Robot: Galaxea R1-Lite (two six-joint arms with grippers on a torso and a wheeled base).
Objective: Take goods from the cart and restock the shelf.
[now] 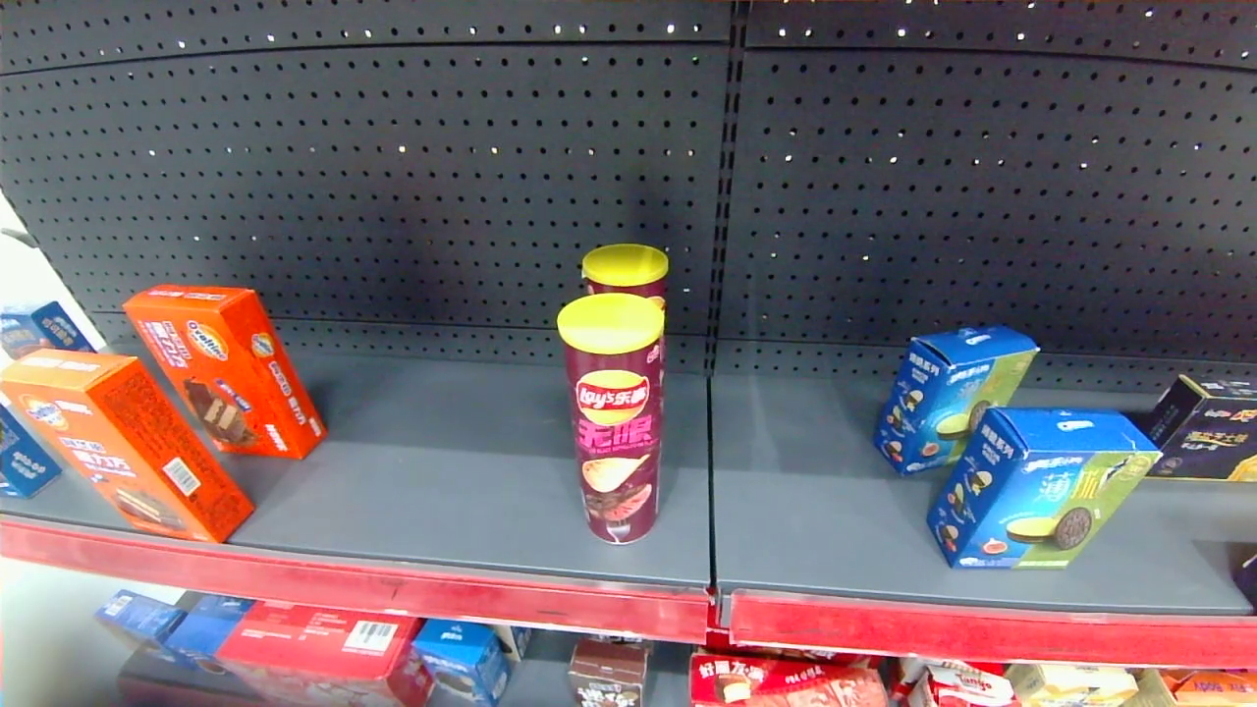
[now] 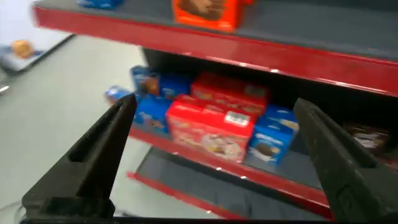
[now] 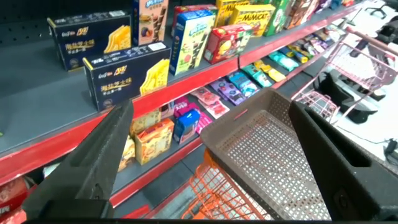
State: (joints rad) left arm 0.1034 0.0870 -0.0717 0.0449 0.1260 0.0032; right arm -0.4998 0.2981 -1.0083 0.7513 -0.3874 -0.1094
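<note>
1. Left of the head frame: an orange box (image 1: 123,442) stands tilted at the red front edge of the shelf (image 1: 442,471). A second orange box (image 1: 228,368) stands just behind it, toward the centre. Blue packs (image 1: 25,457) are cut off by the left edge.
2. Centre: a chip can (image 1: 614,422) stands upright with a yellow lid, near the shelf front. A second chip can (image 1: 626,270) is directly behind it (mostly hidden, lid and a sliver of body visible).
3. Right of centre: a blue cookie box (image 1: 1041,486) sits near the front. A second blue cookie box (image 1: 951,398) is behind it, up-left in the frame; whether they touch, cannot tell.
4. Right edge: dark boxes (image 1: 1203,427), partly cropped.
5. Bottom of the frame: a red box (image 1: 324,643) and small blue boxes (image 1: 462,658) sit on the tier below.
6. Left gripper (image 2: 214,106): jaws spread wide, nothing between them. The red box and blue boxes of the lower tier lie beyond the fingers.
7. Right gripper (image 3: 211,111): jaws spread wide too, holding nothing. The perforated cart basket (image 3: 273,155) is beyond the fingers, with an orange wire basket (image 3: 217,193) beside it and dark-and-yellow boxes (image 3: 124,74) on a shelf further off.
</note>
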